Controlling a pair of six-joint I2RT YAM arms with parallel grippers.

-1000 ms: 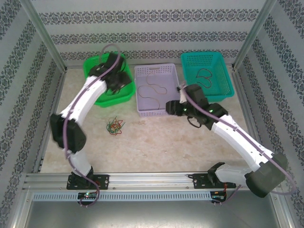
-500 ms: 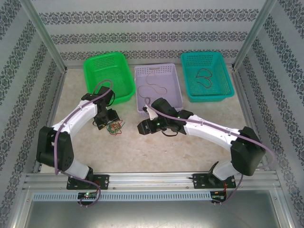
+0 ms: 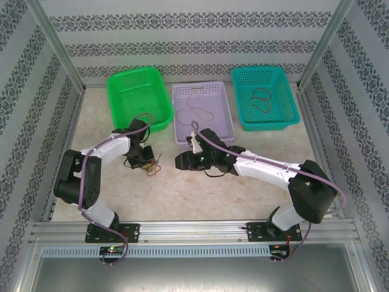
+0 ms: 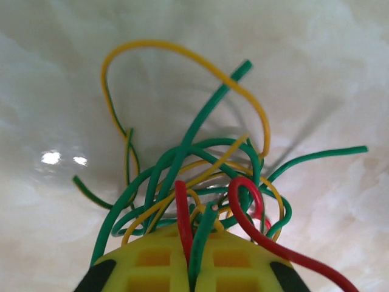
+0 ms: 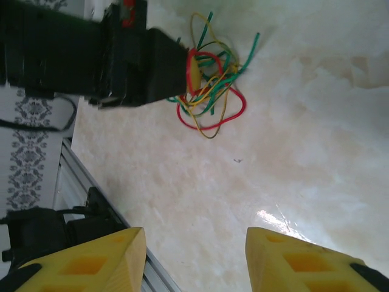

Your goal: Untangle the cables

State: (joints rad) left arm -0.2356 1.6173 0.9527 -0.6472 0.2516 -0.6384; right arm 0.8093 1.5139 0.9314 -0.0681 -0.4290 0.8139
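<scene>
1. The table (image 3: 200, 188) carries three baskets along its far edge: green (image 3: 137, 91) at the left, purple (image 3: 201, 86) in the middle, teal (image 3: 285, 115) at the right; purple and teal each hold a freed cable
2. Both my arms reach in over the table's left half, in front of the gap between the green and purple baskets, and the grippers face each other
3. My left gripper (image 4: 189, 243) is clamped on the cable tangle (image 4: 194, 176); a red strand and a green one run straight between its yellow fingers (image 4: 152, 258)
4. My right gripper (image 5: 194, 234) has its jaws spread wide with nothing in them, just to the right of the tangle but apart from it
5. The tangle (image 3: 153, 168) sits on the tabletop at my left fingertips, so the left arm is the nearer one; from the right jaws it lies straight ahead, a little to their left
6. Smallest and most telling: the red loop (image 5: 213, 121) sags out of the knot toward my right jaws, its plane roughly facing them, so I judge it the strand to reach for while the left holds the rest
</scene>
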